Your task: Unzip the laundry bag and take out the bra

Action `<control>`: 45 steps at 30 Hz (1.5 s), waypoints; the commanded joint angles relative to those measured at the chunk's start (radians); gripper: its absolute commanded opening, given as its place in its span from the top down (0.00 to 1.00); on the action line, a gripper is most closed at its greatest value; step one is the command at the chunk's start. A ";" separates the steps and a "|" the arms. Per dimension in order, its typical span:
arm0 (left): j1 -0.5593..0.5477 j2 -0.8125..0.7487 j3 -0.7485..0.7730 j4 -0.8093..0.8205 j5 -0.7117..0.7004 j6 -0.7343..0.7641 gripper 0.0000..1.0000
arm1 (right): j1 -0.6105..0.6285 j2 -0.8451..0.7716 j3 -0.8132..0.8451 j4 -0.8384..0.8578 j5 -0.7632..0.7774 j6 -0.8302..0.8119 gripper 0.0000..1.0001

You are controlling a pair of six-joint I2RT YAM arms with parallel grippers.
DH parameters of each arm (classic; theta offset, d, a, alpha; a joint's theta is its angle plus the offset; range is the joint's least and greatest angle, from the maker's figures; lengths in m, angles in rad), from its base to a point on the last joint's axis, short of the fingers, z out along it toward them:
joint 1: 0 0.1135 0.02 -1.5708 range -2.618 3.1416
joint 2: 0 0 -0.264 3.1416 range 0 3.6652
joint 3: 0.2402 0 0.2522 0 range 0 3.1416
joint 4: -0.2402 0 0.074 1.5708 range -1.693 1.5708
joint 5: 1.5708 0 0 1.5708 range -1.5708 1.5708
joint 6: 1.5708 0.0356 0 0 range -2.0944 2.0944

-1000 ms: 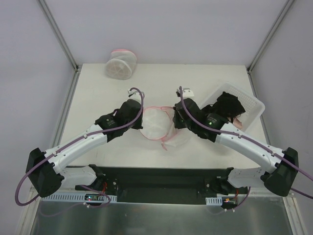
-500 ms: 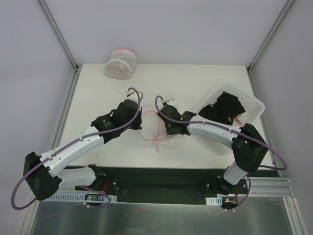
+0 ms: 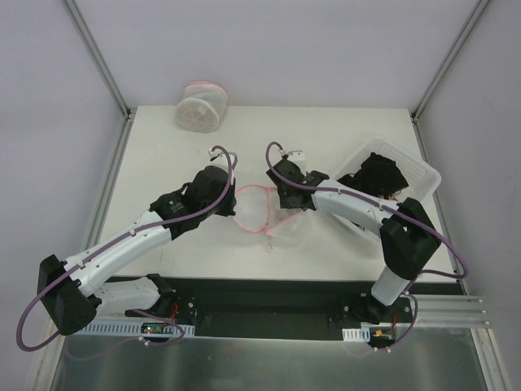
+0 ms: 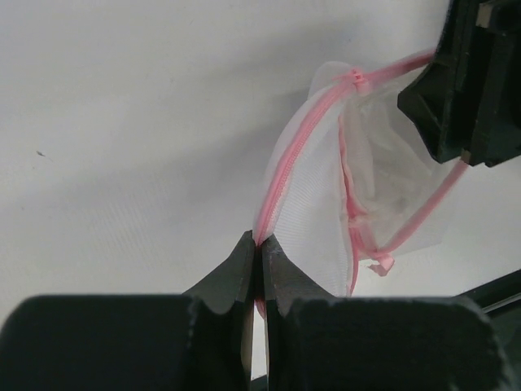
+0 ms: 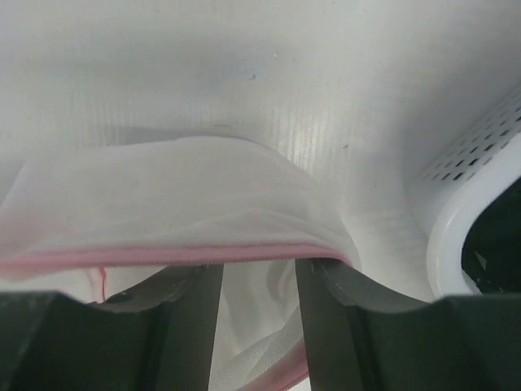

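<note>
The white tabletop (image 3: 163, 138) fills the middle of the top view. The left arm (image 3: 122, 240) reaches in from the lower left and the right arm (image 3: 358, 208) bends in from the lower right. A white perforated basket (image 3: 423, 175) at the right edge holds a black garment (image 3: 378, 175). A drum-shaped mesh bag (image 3: 199, 107) with a pink rim sits at the upper left, well apart.

The laundry bag (image 3: 259, 210) lies at the centre between the two grippers, its pink zipper rim pulled open into a loop. The left gripper (image 4: 259, 244) is pinched tight on that rim at the bag's left side. The right gripper (image 5: 259, 273) has its fingers apart, the rim stretched across their tips and mesh showing in the gap. Pale folds (image 4: 389, 175) show through the mesh; whether they are the bra cannot be told.
</note>
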 commanded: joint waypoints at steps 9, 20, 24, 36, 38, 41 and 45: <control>0.010 -0.054 -0.002 -0.013 0.020 0.013 1.00 | -0.013 0.144 0.047 0.045 -0.110 0.024 0.79; 0.008 -0.025 -0.005 -0.013 -0.012 0.019 1.00 | 0.015 -0.256 -0.008 0.058 -0.132 -0.024 0.99; 0.008 0.001 0.003 -0.013 -0.017 0.019 1.00 | 0.038 -0.364 -0.011 0.068 -0.156 -0.039 0.99; 0.010 0.042 0.009 -0.014 -0.003 0.010 1.00 | 0.050 -0.516 0.009 0.121 -0.221 -0.035 0.99; 0.010 0.048 0.012 -0.013 0.003 0.007 1.00 | 0.051 -0.530 0.017 0.127 -0.232 -0.036 0.98; 0.010 0.057 0.012 -0.013 0.009 0.002 1.00 | 0.050 -0.545 0.024 0.158 -0.244 -0.035 0.99; 0.010 0.068 0.012 -0.013 0.020 -0.001 1.00 | 0.050 -0.567 0.043 0.189 -0.224 -0.032 0.99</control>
